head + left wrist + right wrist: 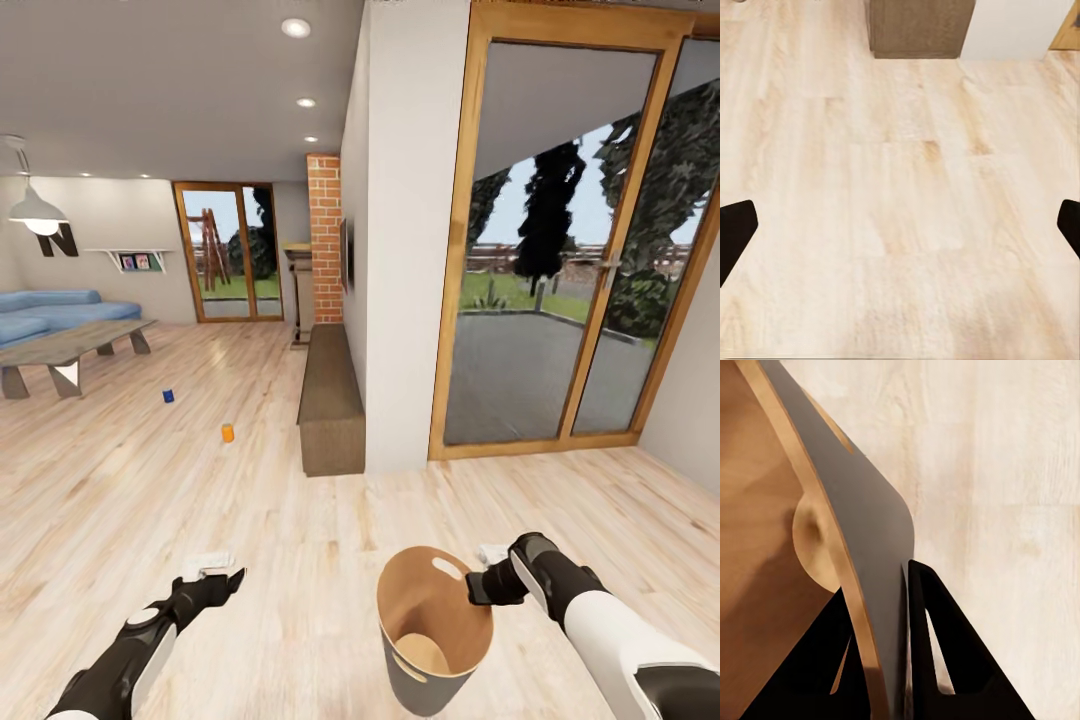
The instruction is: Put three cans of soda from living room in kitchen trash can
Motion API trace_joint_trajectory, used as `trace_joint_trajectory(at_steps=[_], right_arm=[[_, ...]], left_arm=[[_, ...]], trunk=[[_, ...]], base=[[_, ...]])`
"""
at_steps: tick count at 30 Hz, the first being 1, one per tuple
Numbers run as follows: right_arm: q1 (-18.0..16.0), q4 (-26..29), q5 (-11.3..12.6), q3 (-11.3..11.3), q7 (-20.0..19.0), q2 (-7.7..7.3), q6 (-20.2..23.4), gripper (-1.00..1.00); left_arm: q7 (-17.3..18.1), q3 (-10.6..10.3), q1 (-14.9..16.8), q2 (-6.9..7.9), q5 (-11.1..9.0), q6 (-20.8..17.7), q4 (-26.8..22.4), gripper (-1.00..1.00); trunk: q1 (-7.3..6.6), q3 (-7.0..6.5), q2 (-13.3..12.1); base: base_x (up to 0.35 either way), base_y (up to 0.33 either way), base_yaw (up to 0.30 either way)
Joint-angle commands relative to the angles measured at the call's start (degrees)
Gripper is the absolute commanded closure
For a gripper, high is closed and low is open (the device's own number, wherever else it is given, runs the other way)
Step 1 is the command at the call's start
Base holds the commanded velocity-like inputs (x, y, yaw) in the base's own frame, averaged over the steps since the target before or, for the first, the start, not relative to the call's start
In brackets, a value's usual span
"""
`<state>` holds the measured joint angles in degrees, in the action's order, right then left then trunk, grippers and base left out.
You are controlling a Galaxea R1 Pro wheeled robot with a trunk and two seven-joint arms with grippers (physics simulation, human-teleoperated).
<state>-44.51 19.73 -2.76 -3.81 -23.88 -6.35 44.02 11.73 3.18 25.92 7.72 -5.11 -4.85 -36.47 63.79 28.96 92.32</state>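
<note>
Right gripper pinched rim of tash can, fingers either side of wall in right wrist view. Left gripper spread wide, empty. Blue can and orange can lay on floor well ahead, near coffee table. Best: carry bin level, park just beside orange can, avoid bench.
</note>
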Motion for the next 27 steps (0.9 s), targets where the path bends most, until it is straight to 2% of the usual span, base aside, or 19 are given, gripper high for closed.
trace_joint_trajectory(at_steps=[1,3,7,9,15,27], right_arm=[[0.0,0.0,0.8,0.2,-0.7,-0.12,0.2,1.0],[0.0,0.0,0.8,0.2,-1.3,-0.35,0.2,1.0],[0.0,0.0,0.8,0.2,-1.7,-0.49,0.2,1.0],[0.0,0.0,0.7,0.2,-1.8,-0.54,0.2,1.0],[0.0,0.0,0.7,0.1,-1.8,-0.6,0.2,1.0],[0.0,0.0,0.7,0.1,-1.8,-0.59,0.2,1.0]], left_arm=[[0.0,0.0,0.0,0.41,-0.1,0.2,0.3,-1.0],[0.1,0.0,0.0,1.35,-0.2,0.8,0.8,-1.0],[0.1,0.0,0.0,1.96,-0.3,2.7,1.1,-1.0],[-0.1,-0.1,0.0,2.17,-0.2,5.0,1.2,-1.0],[-0.2,-0.2,0.0,2.24,0.1,7.3,1.8,-1.0],[-0.2,-0.2,0.0,2.07,0.3,8.0,2.4,-1.0]], trunk=[[-0.23,-0.19,-0.4],[-0.67,-0.55,-1.2],[-1.55,-1.27,-2.8],[-1.98,-1.63,-3.6],[-3.3,-2.7,-6.0],[-5.94,-4.86,-10.8]], base=[[0.0,0.0,0.0],[0.0,0.0,0.0],[0.0,0.0,0.0],[0.0,0.0,0.0],[0.0,0.0,0.0],[0.0,0.0,0.0]])
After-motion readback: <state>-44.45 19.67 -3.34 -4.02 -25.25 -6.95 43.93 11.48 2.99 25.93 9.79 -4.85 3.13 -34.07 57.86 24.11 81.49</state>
